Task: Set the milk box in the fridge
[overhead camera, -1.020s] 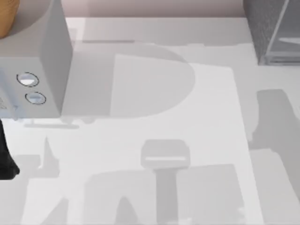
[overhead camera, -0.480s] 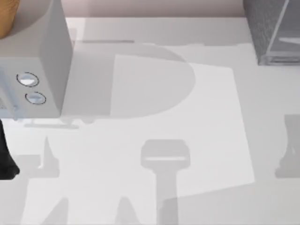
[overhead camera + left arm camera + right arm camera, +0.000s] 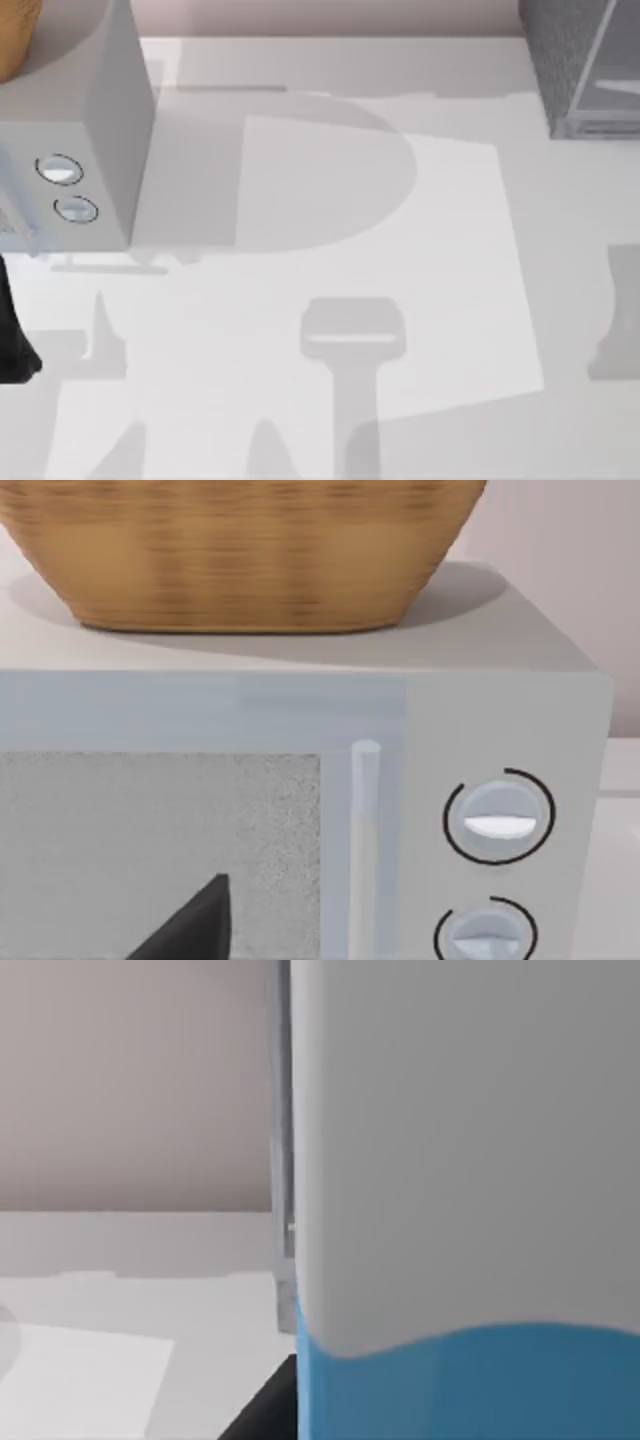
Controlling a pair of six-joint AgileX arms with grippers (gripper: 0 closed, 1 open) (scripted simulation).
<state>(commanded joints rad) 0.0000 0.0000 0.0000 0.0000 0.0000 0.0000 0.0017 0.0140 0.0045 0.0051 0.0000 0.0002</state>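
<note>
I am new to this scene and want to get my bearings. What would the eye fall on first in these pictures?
First, the milk box, grey-white above and bright blue below, stands very close before the right wrist camera. Next, the light-grey box with two round dials sits at the table's left side, and a woven basket rests on its top. The dark speckled fridge stands at the far right corner.

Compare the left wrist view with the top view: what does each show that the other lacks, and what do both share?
Left wrist view alone: most of the speckled door window of the smooth light-grey box with two round dials.

Top view alone: the large dark-grey speckled fridge at the far right, across the white table.

Both share: the dial box, its dials, its pale handle, and the woven tan basket on top.
</note>
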